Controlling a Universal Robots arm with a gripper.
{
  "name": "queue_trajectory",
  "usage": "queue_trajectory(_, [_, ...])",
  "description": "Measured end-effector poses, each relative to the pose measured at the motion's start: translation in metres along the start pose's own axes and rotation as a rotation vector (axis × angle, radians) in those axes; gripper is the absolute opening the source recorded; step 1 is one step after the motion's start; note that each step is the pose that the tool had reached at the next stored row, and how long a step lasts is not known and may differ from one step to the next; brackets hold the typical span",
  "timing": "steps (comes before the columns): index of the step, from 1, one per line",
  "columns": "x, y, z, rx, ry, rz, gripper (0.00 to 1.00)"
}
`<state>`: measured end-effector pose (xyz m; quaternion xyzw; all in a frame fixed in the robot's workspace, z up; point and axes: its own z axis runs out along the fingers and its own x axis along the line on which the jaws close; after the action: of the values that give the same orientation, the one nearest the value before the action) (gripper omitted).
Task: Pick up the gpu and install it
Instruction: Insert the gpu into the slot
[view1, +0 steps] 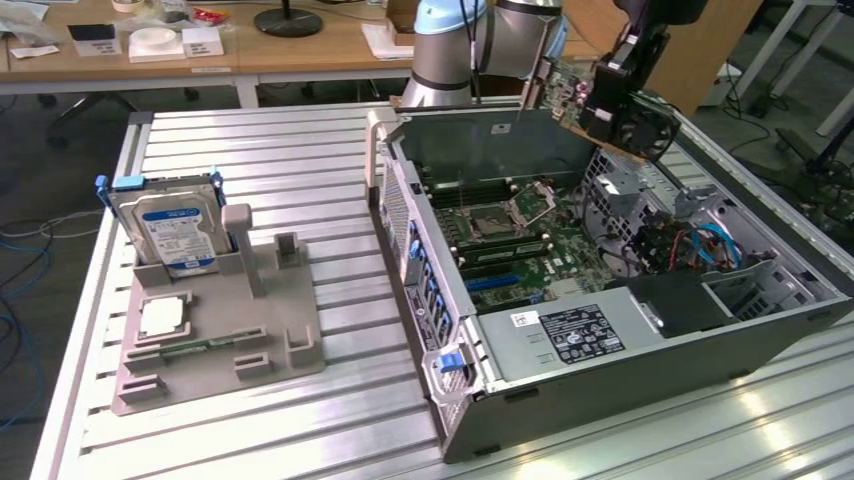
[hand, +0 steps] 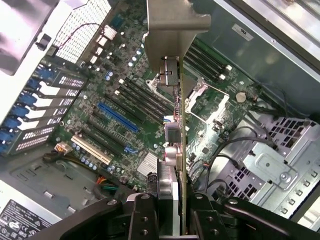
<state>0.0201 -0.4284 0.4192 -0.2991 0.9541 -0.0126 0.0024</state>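
Step in hand: transport. My jaws grip the gpu edge-on, held above the open computer case, clear of the motherboard. Seating, I judge, requires squaring its edge over the blue slot.

Arm: silver-grey cylindrical joints, brushed-metal look. Pale-blue cap at 12 o'clock of exterior view. Smooth metallic tube segment at its 3 o'clock. Thin dark line down joint, maybe cable; too faint to confirm. Gripper: black, blocky, matte housing. Wrist view: two black angular fingers, slight sheen on edges, each with round recessed screws in line.
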Motion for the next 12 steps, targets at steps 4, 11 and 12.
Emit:
queue_trajectory(4, [0.0, 0.0, 0.0, 0.0001, -0.0011, -0.042, 0.28])
queue_trajectory(11, [0.0, 0.0, 0.0, 0.0004, -0.003, -0.121, 0.28])
queue_trajectory(12, [0.0, 0.0, 0.0, 0.0004, -0.0033, -0.133, 0.28])
